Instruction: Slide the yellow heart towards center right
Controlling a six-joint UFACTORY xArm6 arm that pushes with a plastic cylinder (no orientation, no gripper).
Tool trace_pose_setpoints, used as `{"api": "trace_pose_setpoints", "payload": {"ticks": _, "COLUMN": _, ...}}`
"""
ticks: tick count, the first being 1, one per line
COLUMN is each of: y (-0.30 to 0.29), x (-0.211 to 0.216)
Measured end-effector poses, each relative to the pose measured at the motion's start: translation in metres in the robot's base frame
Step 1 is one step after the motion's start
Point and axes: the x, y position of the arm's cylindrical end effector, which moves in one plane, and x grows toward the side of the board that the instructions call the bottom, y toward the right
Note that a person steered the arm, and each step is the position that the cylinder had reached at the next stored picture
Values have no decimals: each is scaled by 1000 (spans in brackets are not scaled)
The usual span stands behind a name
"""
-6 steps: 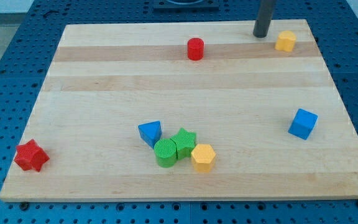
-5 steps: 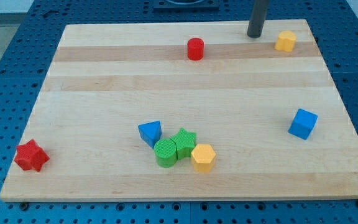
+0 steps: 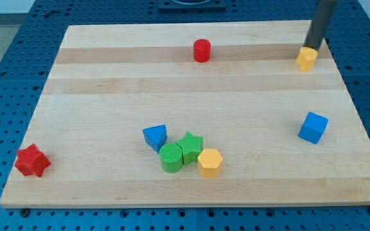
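The yellow heart (image 3: 307,59) lies near the top right corner of the wooden board (image 3: 191,96). My tip (image 3: 315,48) sits just above and right of it, touching or nearly touching its upper edge. The dark rod rises out of the view's top.
A red cylinder (image 3: 202,50) stands at the top middle. A blue cube (image 3: 313,127) sits at the right. A blue triangle (image 3: 155,137), green cylinder (image 3: 171,158), green star (image 3: 189,147) and yellow hexagon (image 3: 209,162) cluster at the bottom middle. A red star (image 3: 32,160) is at the bottom left.
My tip has moved from the heart's left to its upper right. The yellow heart has shifted down and to the right.
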Motion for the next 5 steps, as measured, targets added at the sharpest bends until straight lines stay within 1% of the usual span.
{"api": "trace_pose_setpoints", "payload": {"ticks": 1, "y": -18, "x": 9}}
{"api": "trace_pose_setpoints", "payload": {"ticks": 2, "y": -50, "x": 21}}
{"api": "trace_pose_setpoints", "payload": {"ticks": 3, "y": -46, "x": 28}}
{"api": "trace_pose_setpoints", "payload": {"ticks": 4, "y": -23, "x": 27}}
{"api": "trace_pose_setpoints", "payload": {"ticks": 5, "y": -39, "x": 52}}
